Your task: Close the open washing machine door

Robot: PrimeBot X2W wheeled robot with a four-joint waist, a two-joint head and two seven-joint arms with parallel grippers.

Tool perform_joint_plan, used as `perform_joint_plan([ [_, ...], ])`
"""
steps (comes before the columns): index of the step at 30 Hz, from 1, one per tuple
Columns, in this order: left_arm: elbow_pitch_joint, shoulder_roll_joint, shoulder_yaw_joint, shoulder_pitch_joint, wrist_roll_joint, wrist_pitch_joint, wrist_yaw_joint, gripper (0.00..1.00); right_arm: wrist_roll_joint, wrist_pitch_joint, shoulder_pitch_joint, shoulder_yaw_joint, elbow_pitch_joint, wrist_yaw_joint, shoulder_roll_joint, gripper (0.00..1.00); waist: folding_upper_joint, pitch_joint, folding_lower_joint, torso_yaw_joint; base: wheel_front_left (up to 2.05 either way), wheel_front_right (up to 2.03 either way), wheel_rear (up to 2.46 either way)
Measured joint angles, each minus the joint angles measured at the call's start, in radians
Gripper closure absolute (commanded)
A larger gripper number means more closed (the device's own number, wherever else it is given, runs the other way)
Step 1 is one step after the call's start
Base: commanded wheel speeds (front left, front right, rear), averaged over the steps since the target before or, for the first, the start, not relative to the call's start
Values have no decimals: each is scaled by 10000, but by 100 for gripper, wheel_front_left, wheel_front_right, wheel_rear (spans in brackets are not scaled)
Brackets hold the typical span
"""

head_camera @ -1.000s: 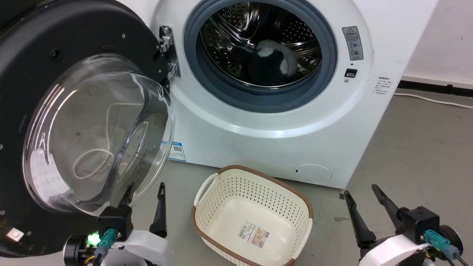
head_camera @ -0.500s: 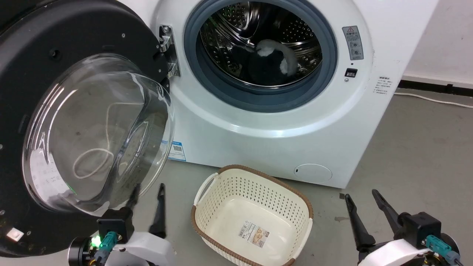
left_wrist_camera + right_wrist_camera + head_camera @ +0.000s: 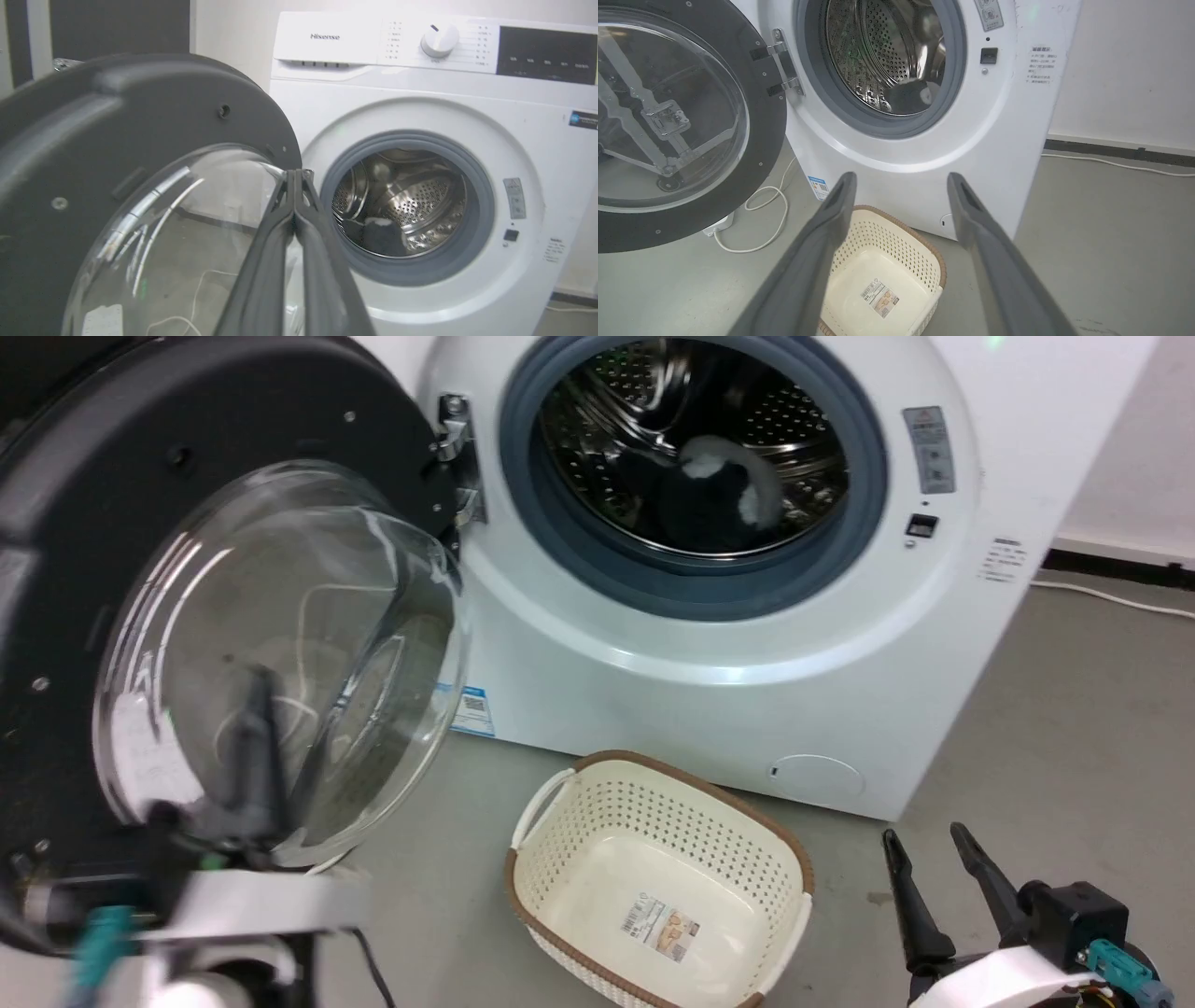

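Left gripper point(image 3: 295, 176) has its fingers pressed together on nothing, standing before the glass bowl of the washing machine door point(image 3: 280, 607); whether they touch it I cannot tell. That door hangs wide open on its hinges, to the left of the washing machine's point(image 3: 709, 700) drum mouth. The right gripper point(image 3: 922, 838) sits low before the machine's right corner, fingers apart. Nothing is shut yet, so I judge the whole swing remains.
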Motion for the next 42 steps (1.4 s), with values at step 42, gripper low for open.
perform_joint_plan([
  [42,3810,3873,1687,-1953,-5894,3628,-742,100,610,-943,-344,-673,748,0,0,0,0,1447,0,2479,0,0,0],
])
